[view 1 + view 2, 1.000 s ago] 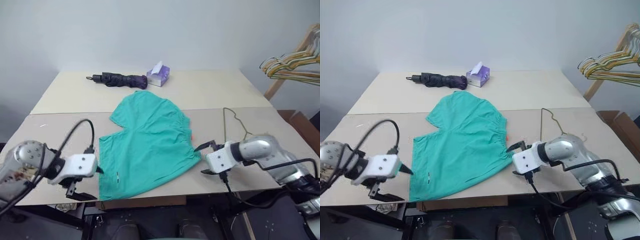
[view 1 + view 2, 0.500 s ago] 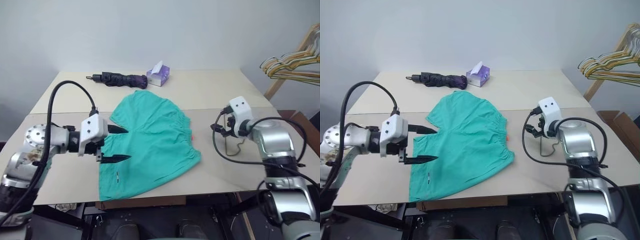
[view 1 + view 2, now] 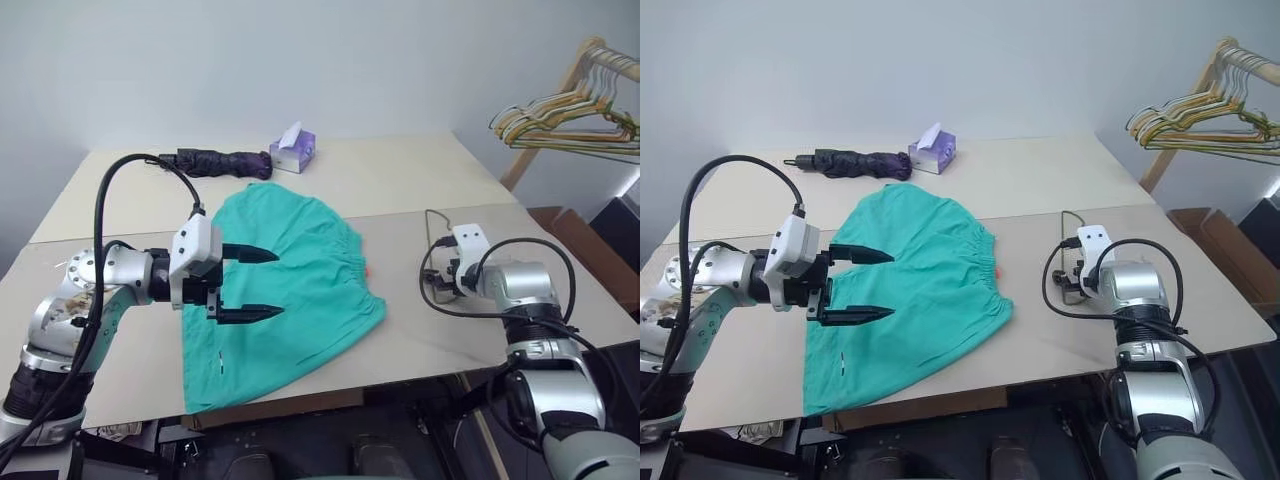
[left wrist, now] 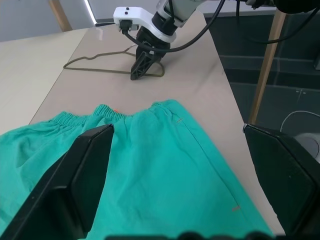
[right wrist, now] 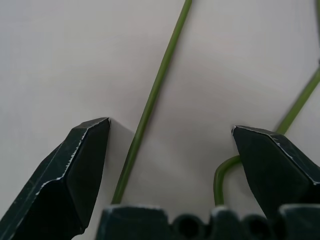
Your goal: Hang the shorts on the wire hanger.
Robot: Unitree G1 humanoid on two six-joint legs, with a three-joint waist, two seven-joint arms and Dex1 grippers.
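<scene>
My right gripper (image 5: 170,137), jaws wide, straddles the wire hanger (image 4: 105,63); my left gripper (image 3: 262,283) gapes empty over the shorts (image 3: 300,270). A misjudged pinch could skid the thin wire across the counter (image 3: 400,180).

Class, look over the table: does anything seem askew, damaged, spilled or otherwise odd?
Nothing is spilled or damaged. The shorts lie flat but skewed across the table, one leg hem reaching its near edge. The wire hanger lies flat beside them, under the right gripper.
</scene>
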